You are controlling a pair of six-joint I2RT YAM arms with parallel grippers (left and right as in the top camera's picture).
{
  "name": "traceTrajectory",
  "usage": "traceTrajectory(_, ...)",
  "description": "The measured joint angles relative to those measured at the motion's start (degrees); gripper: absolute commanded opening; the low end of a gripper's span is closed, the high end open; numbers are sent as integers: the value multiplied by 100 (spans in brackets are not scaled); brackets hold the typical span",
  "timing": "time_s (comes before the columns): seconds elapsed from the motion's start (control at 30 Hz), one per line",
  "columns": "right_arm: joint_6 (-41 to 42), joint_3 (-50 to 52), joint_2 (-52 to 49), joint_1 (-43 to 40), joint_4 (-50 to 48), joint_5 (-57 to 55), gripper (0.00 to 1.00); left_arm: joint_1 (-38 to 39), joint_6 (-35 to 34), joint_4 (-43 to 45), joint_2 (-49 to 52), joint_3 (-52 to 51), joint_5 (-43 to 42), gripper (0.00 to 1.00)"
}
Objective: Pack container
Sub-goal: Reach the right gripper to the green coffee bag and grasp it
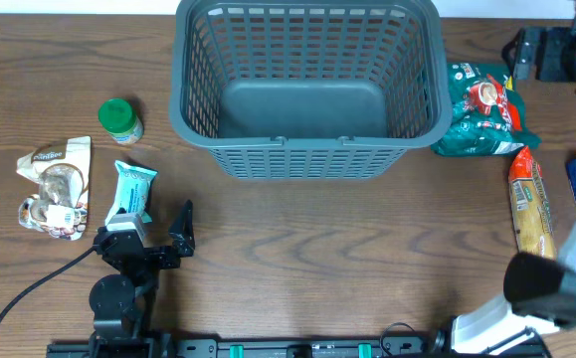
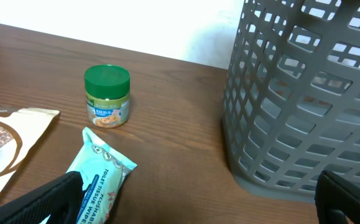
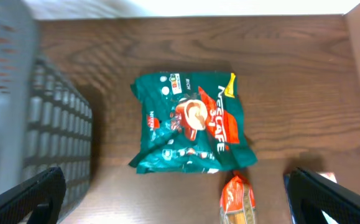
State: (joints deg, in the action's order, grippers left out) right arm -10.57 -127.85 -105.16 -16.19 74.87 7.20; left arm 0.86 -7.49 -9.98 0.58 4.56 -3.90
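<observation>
Shows the left hand (image 1: 156, 227) spread wide at the near left, gripping nothing, just beside a teal wipes packet (image 1: 131, 191). Shows the right hand (image 3: 167, 208) equally wide and unladen above a green coffee packet (image 3: 192, 124). Places the container (image 1: 307, 147) at the far centre of the surface (image 1: 317, 259).

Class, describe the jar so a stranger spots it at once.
Start at the big grey basket. To its left, standing apart, is a small jar. Unlike the flat packets nearby, it is upright, round and green-lidded.
</observation>
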Motion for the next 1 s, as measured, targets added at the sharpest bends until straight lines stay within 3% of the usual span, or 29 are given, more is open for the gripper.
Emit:
traceTrajectory(0.5, -627, 0, -1808, -321, -485, 33, 99, -2, 0, 0, 0, 0, 0, 98)
traceTrajectory(1.0, -726, 0, -3099, -323, -417, 33, 99, -2, 0, 0, 0, 0, 0, 99)
